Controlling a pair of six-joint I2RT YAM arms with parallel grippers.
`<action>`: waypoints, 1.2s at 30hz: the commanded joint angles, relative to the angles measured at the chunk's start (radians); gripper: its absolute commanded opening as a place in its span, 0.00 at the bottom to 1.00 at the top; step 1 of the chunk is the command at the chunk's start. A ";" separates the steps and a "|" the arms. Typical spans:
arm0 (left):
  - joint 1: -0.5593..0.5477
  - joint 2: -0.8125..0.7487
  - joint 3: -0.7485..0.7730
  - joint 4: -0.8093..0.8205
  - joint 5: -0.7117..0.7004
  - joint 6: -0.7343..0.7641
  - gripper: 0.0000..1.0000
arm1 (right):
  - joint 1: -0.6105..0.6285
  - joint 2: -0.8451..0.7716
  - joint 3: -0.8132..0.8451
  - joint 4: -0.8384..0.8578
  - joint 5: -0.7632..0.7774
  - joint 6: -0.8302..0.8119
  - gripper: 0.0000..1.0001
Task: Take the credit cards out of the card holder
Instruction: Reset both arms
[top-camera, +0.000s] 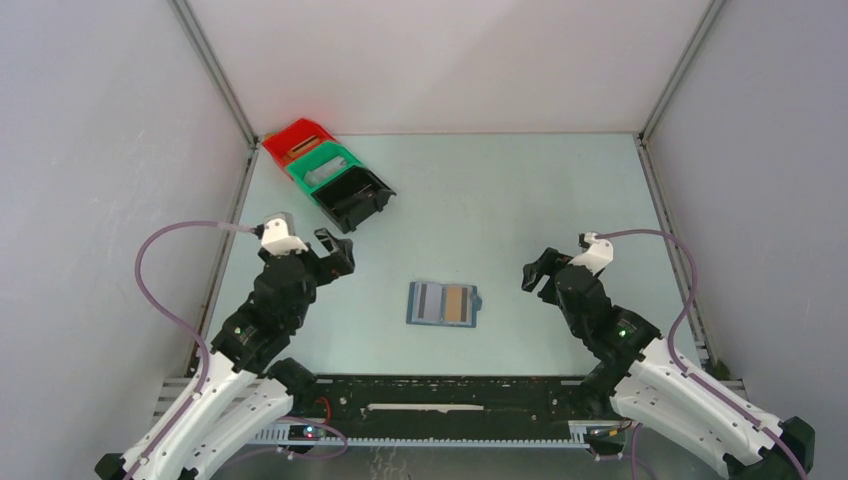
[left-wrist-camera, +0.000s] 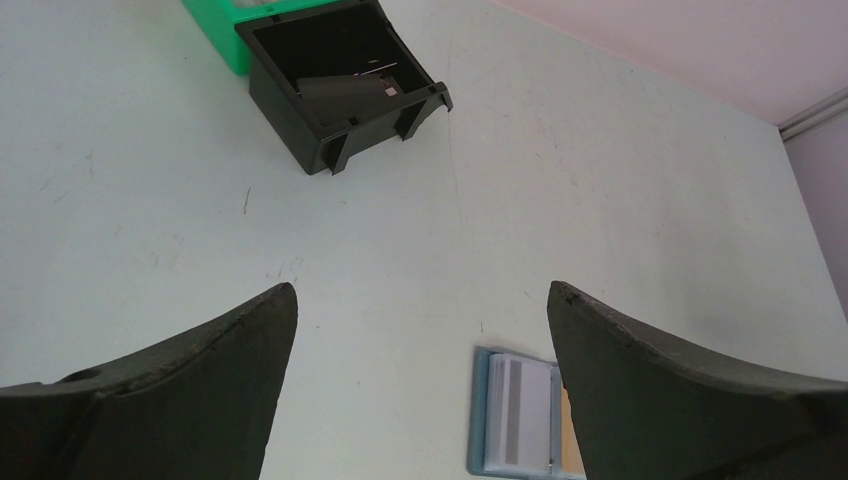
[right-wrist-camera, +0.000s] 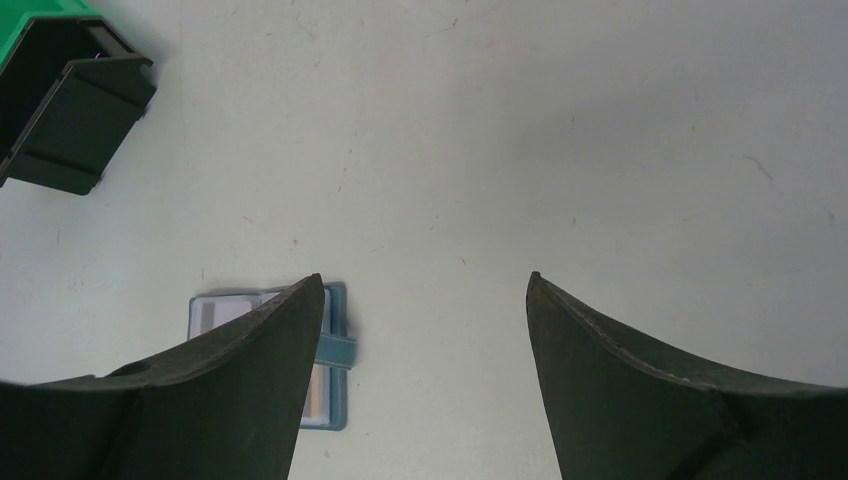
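Nearest the overhead camera, both arm bases. Beyond them, left gripper (top-camera: 338, 252) and right gripper (top-camera: 535, 275), fingers spread wide, holding nothing, well apart from the card holder (top-camera: 443, 304), lying open and flat on the table (top-camera: 520, 200) between them. Bins (top-camera: 322, 165) far left: leave alone.

Left wrist: holder low right, just beside one finger (left-wrist-camera: 600, 340); one of the credit cards (left-wrist-camera: 518, 405), pale and striped, tucked in a pocket.

Right wrist: holder low left, partly hidden by a finger (right-wrist-camera: 250, 340).

Best pin one panel with one gripper, then pinch the card's exposed edge with the other and draw it along the pocket, low and level; likely to skate otherwise.
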 joint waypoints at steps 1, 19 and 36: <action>-0.004 -0.016 -0.013 0.035 0.007 0.019 1.00 | 0.007 -0.009 0.002 0.004 0.041 0.025 0.83; -0.003 -0.043 -0.032 0.045 -0.002 0.036 1.00 | 0.005 -0.006 0.002 -0.002 0.038 0.036 0.83; -0.003 0.033 0.006 0.028 -0.001 -0.009 1.00 | 0.006 -0.002 0.002 -0.003 0.043 0.054 0.83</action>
